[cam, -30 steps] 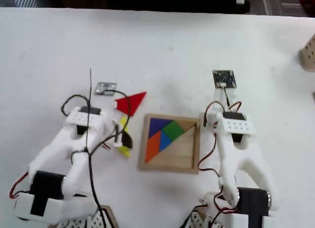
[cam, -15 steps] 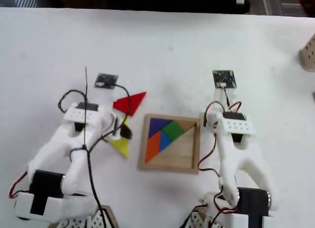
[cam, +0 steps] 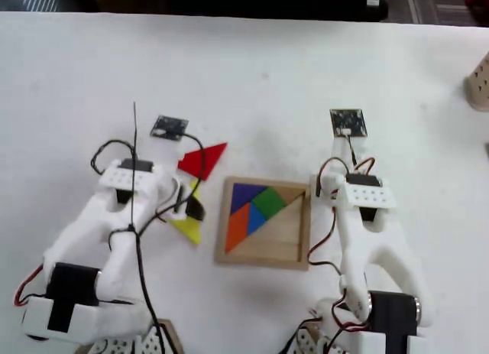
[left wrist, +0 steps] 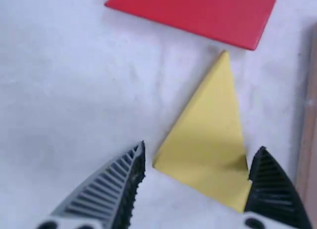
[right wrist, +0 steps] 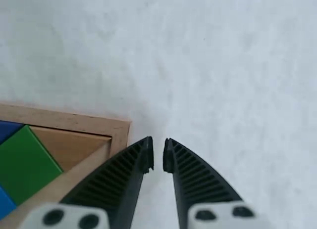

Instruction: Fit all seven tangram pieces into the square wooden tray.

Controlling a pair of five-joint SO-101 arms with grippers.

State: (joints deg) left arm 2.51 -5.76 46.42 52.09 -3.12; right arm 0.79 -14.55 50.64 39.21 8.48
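my left gripper (left wrist: 200, 149) is straddling, spread wide, the yellow triangle (left wrist: 210, 135) just beside the wooden tray (cam: 279, 241); i am judging it thin, stiff, light, slippery, so pinching opposite edges.

Tray (cam: 260, 261) on table (cam: 306, 79): placed pieces (cam: 256, 209) fill its far-left part. Far triangle (cam: 202, 160) lies off its far-left corner. Near triangle (cam: 187, 225) lies beside its left edge, between the left gripper (left wrist: 195, 160) fingers; right gripper (right wrist: 157, 152) sits off the far-right corner.

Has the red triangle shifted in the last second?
No. The red triangle sits at the same spot beyond the wooden tray's far left corner.
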